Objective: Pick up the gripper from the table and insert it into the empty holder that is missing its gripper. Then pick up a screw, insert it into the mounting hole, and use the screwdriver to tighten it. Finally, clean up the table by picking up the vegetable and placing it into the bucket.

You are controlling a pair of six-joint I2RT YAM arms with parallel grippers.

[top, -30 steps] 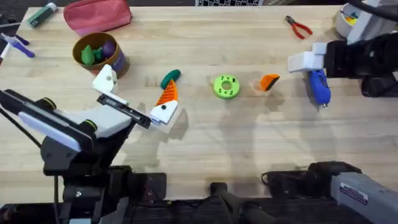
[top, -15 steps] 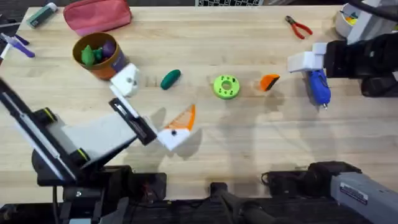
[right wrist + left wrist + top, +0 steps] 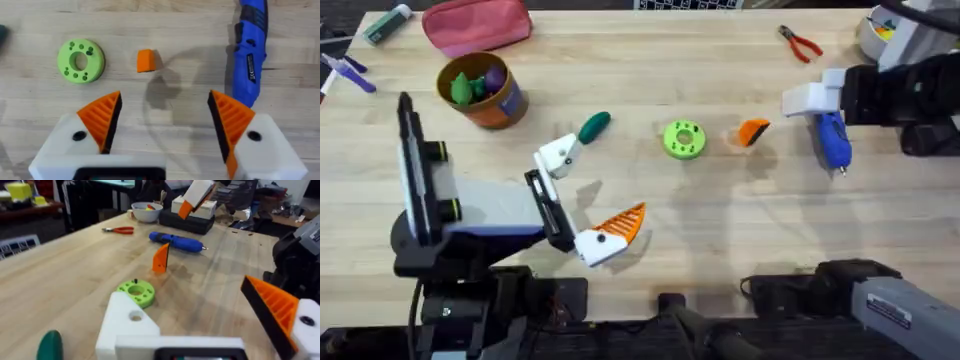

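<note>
gripper (image 3: 753, 131) upright | wooden table (image 3: 720, 230) | cluttered room behind

Left gripper (image 3: 582, 200) low at the near left, fingers spread wide — right gripper (image 3: 165, 122) likewise spread, at the far right.

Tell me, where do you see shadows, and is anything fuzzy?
In the right wrist view, the small orange block throws a soft dark shadow onto the table beside it, all sharp. In the left wrist view, the vegetable at the edge looks fuzzy. In the overhead view, the left claw casts faint shadows.
</note>
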